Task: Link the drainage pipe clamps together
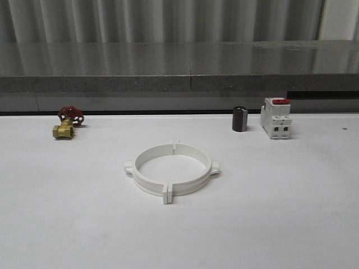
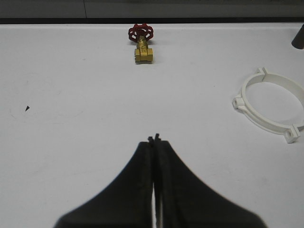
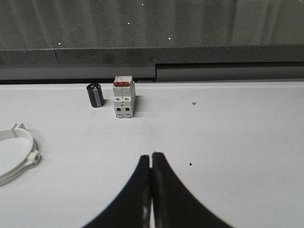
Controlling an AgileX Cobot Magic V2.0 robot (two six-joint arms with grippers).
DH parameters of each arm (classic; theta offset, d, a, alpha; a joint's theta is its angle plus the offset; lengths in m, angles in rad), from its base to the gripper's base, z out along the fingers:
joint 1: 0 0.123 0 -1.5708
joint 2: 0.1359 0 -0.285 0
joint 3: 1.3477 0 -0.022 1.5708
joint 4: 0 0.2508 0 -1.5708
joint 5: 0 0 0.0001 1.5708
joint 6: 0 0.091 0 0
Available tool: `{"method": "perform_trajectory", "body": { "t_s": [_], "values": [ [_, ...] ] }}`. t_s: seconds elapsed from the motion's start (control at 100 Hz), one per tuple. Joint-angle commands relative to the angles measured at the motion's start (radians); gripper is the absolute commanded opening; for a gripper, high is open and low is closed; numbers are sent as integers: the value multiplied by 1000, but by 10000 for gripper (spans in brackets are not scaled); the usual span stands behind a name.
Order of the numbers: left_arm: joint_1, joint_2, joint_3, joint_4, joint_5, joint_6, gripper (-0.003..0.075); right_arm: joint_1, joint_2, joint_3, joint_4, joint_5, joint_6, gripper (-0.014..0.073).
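Clamps (image 1: 171, 170): two white half-rings lying flat near the middle of the white desk (image 1: 67, 213), their flat end lugs meeting at the near and far seams to form one wide closed ring. A small tab projects from the outer wall on each side. Left fingers (image 2: 154, 139): pressed together, empty, above bare desk, well apart from the ring. Right fingers (image 3: 151, 154): likewise together, holding nothing. Along the far edge stand a brass valve (image 1: 66, 123) with red handwheel at left, and a dark cylinder (image 1: 240, 119) just beside a white breaker (image 1: 276, 118) with red top at right.
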Motion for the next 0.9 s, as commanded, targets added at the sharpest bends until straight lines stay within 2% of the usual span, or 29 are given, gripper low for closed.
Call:
{"method": "perform_trajectory", "body": {
  "t_s": [0.0,0.17,0.26,0.74,0.89],
  "values": [
    [3,2,-29,-15,-63,2,-20,-5,-66,26,24,-103,-29,-118],
    [3,2,-29,-15,-63,2,-20,-5,-203,102,76,-103,-100,-118],
    [3,2,-29,-15,-63,2,-20,-5,-207,126,94,-117,-135,-118],
    [3,2,-29,-15,-63,2,-20,-6,-208,247,94,-305,-110,-118],
    [3,2,-29,-15,-63,2,-20,-6,-208,253,72,-319,-90,-118]
  ]
}}
